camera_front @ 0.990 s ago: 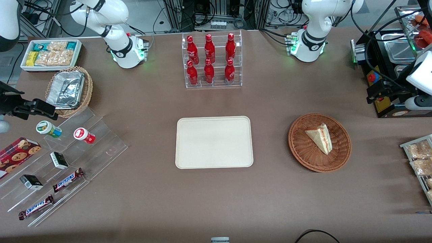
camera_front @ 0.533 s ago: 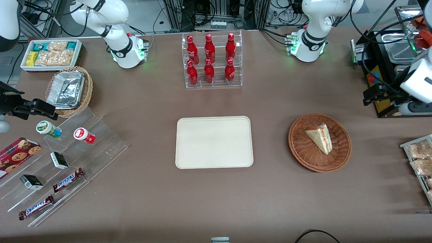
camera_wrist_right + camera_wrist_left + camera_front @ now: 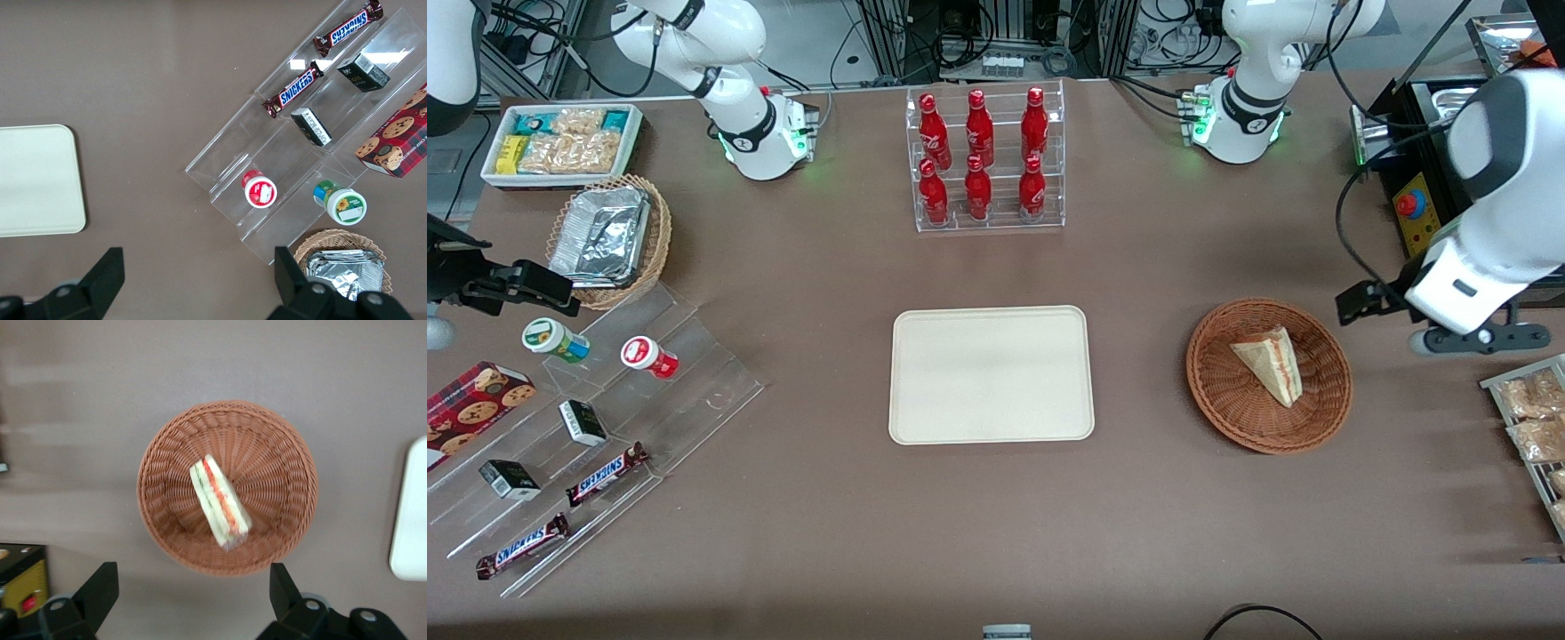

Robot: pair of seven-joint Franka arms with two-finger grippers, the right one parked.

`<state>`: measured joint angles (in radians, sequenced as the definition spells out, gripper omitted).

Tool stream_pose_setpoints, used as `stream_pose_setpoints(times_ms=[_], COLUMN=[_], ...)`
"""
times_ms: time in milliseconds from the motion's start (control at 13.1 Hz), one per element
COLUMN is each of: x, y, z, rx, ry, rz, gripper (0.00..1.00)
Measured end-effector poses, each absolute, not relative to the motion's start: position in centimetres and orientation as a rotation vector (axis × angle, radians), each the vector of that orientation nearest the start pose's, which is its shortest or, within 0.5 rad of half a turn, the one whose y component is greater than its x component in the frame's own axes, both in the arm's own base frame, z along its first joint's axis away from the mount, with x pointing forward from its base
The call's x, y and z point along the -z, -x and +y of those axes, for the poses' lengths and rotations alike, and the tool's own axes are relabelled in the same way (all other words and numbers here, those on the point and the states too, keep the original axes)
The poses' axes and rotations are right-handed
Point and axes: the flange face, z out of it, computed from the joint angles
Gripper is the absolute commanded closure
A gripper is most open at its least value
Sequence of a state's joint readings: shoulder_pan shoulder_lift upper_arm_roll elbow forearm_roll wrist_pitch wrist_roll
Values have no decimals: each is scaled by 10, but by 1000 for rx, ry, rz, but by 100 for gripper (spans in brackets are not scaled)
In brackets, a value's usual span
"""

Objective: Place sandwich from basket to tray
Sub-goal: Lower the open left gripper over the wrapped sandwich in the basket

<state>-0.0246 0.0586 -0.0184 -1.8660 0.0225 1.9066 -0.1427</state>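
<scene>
The sandwich (image 3: 1270, 362), a wrapped wedge with red and green filling stripes, lies in the round reddish-brown wicker basket (image 3: 1218, 391). In the left wrist view the sandwich (image 3: 219, 501) rests tilted near the middle of the basket (image 3: 280, 447). My gripper (image 3: 192, 597) hovers open above bare table just outside the basket's rim, its two black fingers (image 3: 99, 592) spread wide with nothing between them. In the front view the gripper (image 3: 1467, 338) sits beside the basket, toward the working arm's end of the table. The cream-white tray (image 3: 925, 418) lies flat at the table's middle with nothing on it.
A clear rack of red bottles (image 3: 983, 160) stands farther from the front camera than the tray. A wire rack of snack bags (image 3: 1529, 418) sits near the gripper at the table's edge. An acrylic stand with snacks (image 3: 605, 427) and a foil-filled basket (image 3: 609, 236) lie toward the parked arm's end.
The left arm has swung in from the table's edge toward the basket and nearer to the front camera. Basket, sandwich and tray have not moved.
</scene>
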Motion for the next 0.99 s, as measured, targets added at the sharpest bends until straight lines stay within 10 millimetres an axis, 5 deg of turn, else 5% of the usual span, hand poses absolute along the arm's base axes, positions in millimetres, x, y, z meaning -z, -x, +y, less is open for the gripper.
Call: stream_pose_setpoints(times_ms=[610, 990], x=[-346, -299], y=[-543, -545], z=[-41, -49], rx=[88, 56], ry=[3082, 3052], rz=[-620, -775], gripper=[0, 0])
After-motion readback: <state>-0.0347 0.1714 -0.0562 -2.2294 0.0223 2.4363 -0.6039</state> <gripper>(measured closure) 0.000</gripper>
